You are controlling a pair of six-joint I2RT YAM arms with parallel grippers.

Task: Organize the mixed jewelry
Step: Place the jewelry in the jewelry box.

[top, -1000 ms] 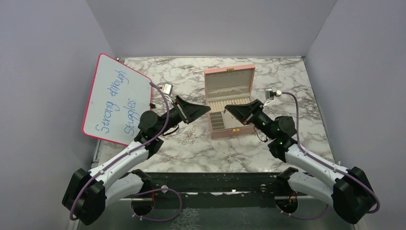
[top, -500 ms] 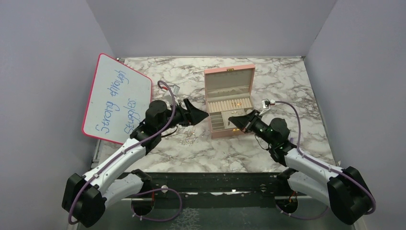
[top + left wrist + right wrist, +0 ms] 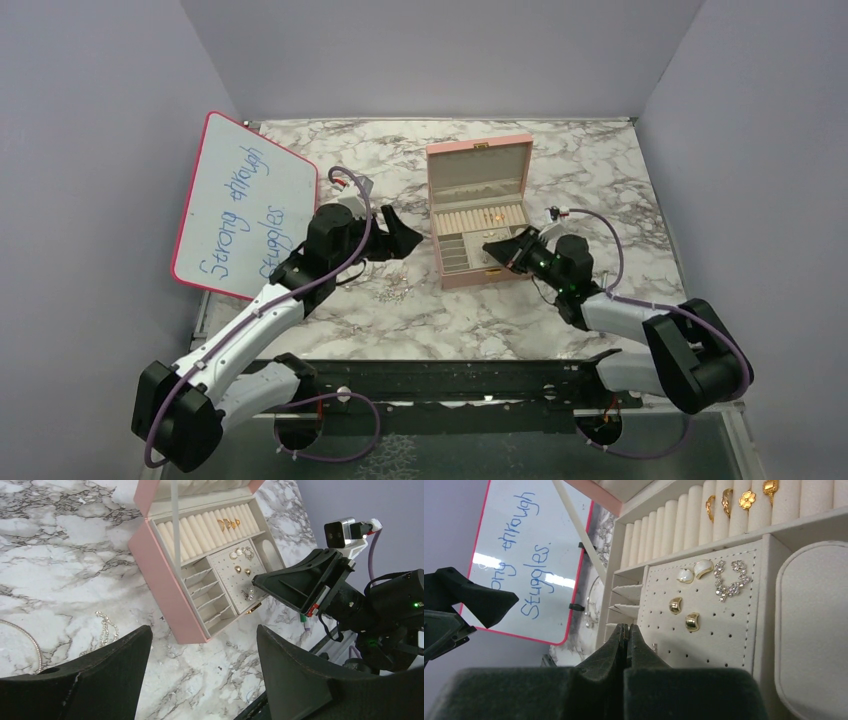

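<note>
Partway through, maybe a bit past half, going by the layout. Already tucked into the open pink box: gold rings on the cream rolls, plus pearl and gold earrings and a sparkly piece pinned to the perforated pad. Not yet sorted, lying loose on the tabletop just left of the box: a beaded chain, a thin silver hoop, and maybe a few tiny bits too small to make out from above.

On the left: hovering beside the box near that loose pile, wrist angled down, left jaws spread wide and empty. On the right: stretched low across the box front, right jaws clenched tight over the earring pad, nothing visibly pinched between them. Loose pile next, probably.
</note>
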